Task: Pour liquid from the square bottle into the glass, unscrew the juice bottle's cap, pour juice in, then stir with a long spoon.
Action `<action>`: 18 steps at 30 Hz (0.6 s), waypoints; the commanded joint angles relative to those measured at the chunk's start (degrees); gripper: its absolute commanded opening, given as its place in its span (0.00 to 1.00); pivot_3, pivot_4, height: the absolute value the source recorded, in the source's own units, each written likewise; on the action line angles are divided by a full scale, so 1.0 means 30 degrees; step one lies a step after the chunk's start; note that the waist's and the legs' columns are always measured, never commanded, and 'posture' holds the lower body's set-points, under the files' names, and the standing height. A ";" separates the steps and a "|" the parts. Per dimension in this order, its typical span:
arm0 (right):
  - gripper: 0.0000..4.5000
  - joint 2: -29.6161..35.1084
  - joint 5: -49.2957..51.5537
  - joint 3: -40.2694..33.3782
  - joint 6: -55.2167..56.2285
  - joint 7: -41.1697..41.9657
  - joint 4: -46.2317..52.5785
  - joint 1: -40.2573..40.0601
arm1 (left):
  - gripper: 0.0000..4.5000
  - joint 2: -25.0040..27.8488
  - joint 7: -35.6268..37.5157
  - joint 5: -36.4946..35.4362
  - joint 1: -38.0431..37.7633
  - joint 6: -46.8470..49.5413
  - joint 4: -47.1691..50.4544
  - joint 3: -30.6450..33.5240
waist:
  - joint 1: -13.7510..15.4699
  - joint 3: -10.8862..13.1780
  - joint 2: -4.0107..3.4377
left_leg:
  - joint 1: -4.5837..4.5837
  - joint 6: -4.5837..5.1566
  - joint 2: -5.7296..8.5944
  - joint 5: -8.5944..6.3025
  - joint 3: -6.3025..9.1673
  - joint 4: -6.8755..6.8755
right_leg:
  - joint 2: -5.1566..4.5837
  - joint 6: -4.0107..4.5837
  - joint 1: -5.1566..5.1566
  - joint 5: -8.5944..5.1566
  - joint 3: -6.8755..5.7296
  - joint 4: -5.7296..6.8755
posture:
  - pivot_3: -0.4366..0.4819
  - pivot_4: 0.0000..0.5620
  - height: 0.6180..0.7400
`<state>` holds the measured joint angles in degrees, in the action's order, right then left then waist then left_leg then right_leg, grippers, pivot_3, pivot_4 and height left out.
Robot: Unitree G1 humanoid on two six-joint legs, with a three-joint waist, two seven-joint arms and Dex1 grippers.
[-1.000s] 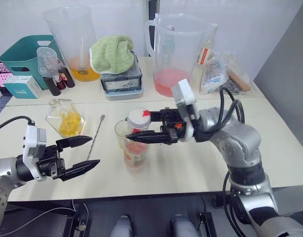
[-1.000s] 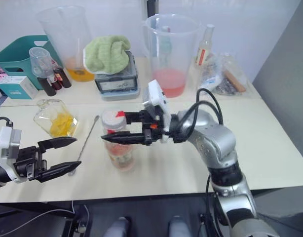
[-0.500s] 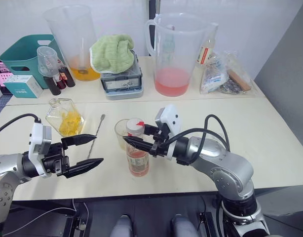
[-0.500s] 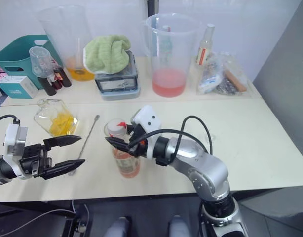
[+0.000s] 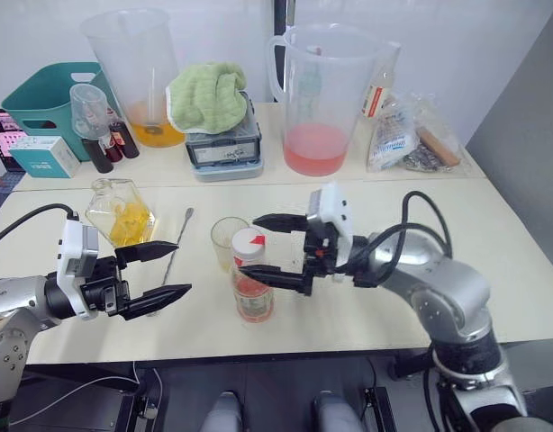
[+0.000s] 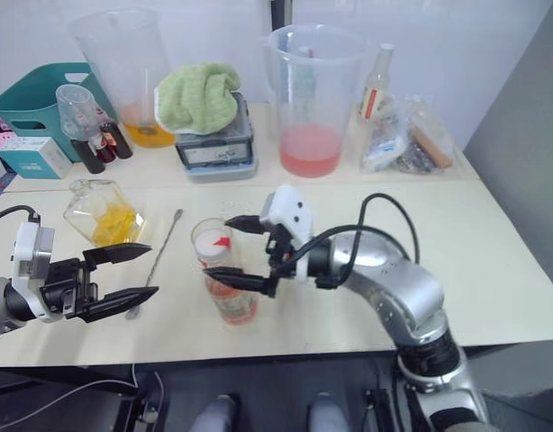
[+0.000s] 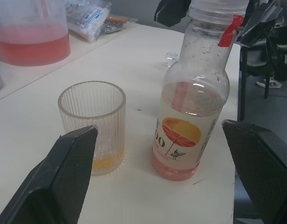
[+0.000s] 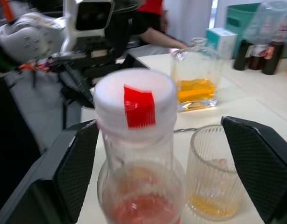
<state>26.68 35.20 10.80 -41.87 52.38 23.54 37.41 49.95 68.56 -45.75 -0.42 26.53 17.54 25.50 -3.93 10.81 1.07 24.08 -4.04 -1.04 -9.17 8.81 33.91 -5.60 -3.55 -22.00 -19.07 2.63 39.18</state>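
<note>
Right gripper wide open astride cap, empty; juice bottle light, tippy, slick: grip cap's ribbed sides. Left gripper open, empty.

A second ago my right jaws held the juice bottle lifted and tilted beside the glass. Since then I have set it upright on the desk, just in front of the glass, and spread my right jaws wide to either side of the cap, touching nothing. My left jaws have crept slightly nearer the juice bottle.
</note>
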 commanded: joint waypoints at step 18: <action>0.94 -0.1707 -0.0758 0.5743 0.9655 1.3373 -1.4533 0.8592 | 1.00 -0.0202 -0.1161 -0.1026 -0.2712 0.0386 0.2674 0.2283 | -0.0016 0.0002 -0.0003 | 0.0014 -0.0037 -0.0021 0.0022 0.0006 0.0001 | 0.0026 0.0010 -0.0013 0.0002 -0.0004 -0.0002 | 0.48 0.27 1.00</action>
<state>21.05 30.37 28.49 -14.67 89.80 -20.30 61.05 49.39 65.49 -47.48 -8.21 27.75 23.64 30.47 -3.98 10.82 1.06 24.12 -4.15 -1.10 -9.10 8.83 33.91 -5.53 -3.52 -22.04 -19.07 2.62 39.18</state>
